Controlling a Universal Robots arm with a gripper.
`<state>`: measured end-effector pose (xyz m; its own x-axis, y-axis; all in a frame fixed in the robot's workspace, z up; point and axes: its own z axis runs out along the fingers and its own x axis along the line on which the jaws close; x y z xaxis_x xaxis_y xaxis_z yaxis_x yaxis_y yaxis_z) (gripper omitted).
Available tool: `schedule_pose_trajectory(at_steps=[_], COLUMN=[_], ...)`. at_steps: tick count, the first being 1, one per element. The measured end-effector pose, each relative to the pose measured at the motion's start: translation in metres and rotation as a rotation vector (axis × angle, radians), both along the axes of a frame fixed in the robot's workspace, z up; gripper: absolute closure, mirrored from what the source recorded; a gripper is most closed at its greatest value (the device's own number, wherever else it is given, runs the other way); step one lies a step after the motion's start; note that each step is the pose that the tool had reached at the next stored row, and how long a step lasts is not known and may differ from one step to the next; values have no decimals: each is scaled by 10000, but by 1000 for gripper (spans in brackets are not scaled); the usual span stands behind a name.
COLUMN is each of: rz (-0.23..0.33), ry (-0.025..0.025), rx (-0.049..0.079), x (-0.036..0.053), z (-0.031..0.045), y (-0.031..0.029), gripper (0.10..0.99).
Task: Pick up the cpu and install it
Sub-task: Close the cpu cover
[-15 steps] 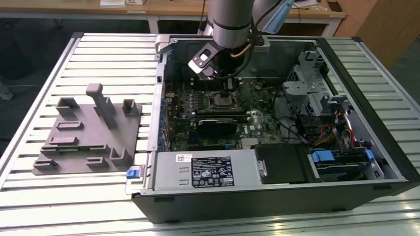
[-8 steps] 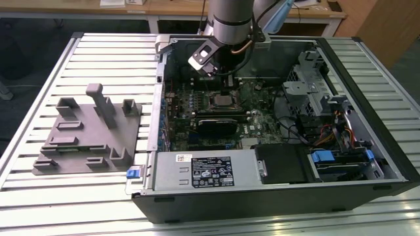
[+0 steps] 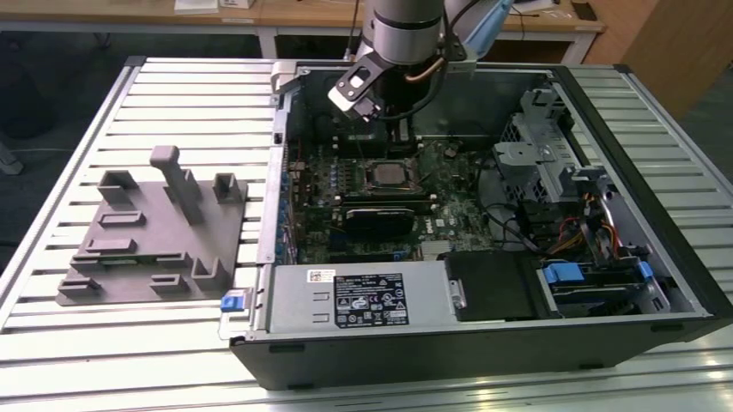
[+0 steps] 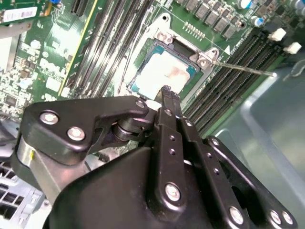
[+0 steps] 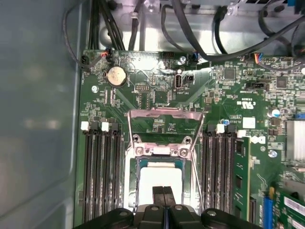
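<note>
Slatted metal table (image 3: 137, 360) bears an open computer case (image 3: 641, 112). Its socket (image 3: 387, 174) holds the cpu (image 5: 159, 174). Just over the socket, the gripper (image 5: 163, 193) is pinched together, empty. Near the socket, a silver box (image 3: 287, 305) carries a white label (image 3: 366, 300), its print illegible.

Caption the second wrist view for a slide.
Gripper, jaws shut, over the cpu lying in its open socket.
</note>
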<state>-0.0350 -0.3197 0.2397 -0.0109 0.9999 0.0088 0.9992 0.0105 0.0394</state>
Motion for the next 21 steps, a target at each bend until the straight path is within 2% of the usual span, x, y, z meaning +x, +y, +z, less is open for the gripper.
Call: schedule_pose_trajectory(at_steps=[21], rz=[0], ry=[1], rx=[0], x=[0], z=[68], y=[0], gripper=[980])
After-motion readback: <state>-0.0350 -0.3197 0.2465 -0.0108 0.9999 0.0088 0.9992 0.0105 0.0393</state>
